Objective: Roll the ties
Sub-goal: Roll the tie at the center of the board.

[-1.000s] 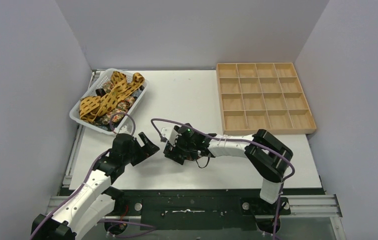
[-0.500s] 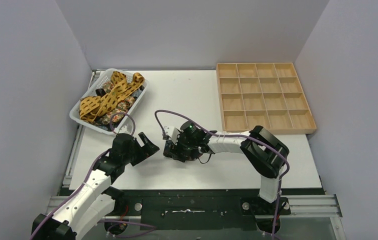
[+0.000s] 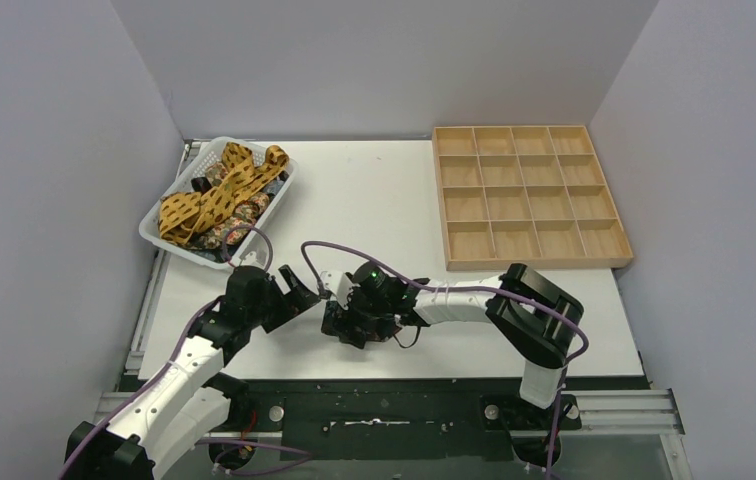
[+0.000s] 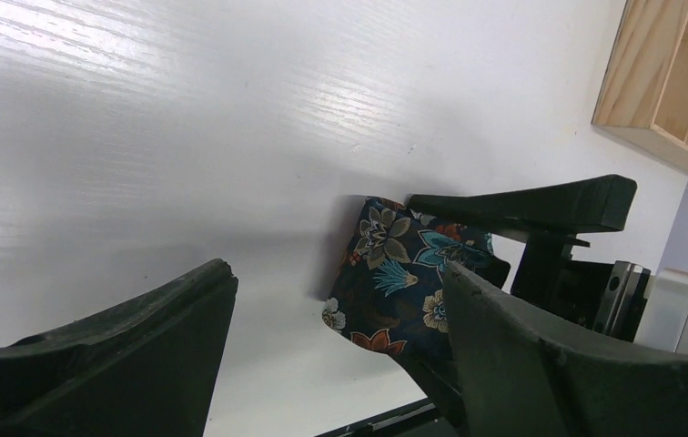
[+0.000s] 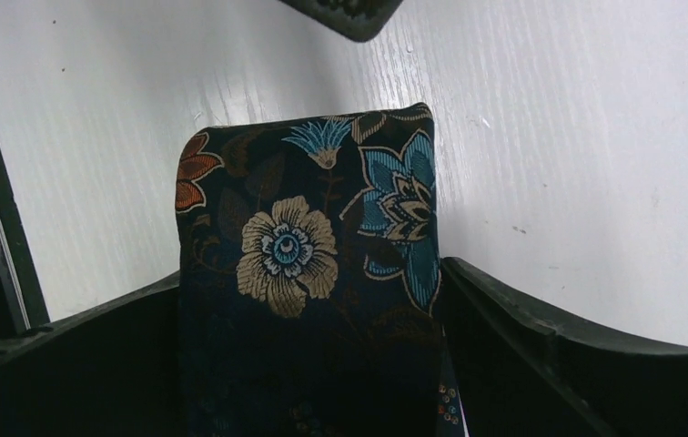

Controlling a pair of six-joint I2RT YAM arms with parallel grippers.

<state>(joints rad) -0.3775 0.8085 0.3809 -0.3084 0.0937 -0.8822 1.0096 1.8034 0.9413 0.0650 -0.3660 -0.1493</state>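
A dark navy floral tie point(image 5: 308, 218), rolled into a thick bundle, stands on the white table between the fingers of my right gripper point(image 5: 311, 273), which are open around it. From above the right gripper point(image 3: 342, 325) covers that tie. My left gripper point(image 4: 338, 271) is open just left of it, nothing between its fingers, with the floral tie point(image 4: 395, 273) lying beyond its tips. My left gripper point(image 3: 299, 292) sits close beside the right one. More ties point(image 3: 216, 195), mustard-yellow and dark floral, are heaped in the white basket point(image 3: 159, 243).
A wooden tray point(image 3: 534, 262) of several small compartments lies at the back right. The white basket stands at the back left by the wall. Purple cables point(image 3: 314, 245) loop above both wrists. The table's dark front edge point(image 3: 384, 385) runs on the near side of the grippers.
My right gripper has shifted left and toward the near edge, closer to the left gripper, with the tie between its fingers. The left arm has barely moved.
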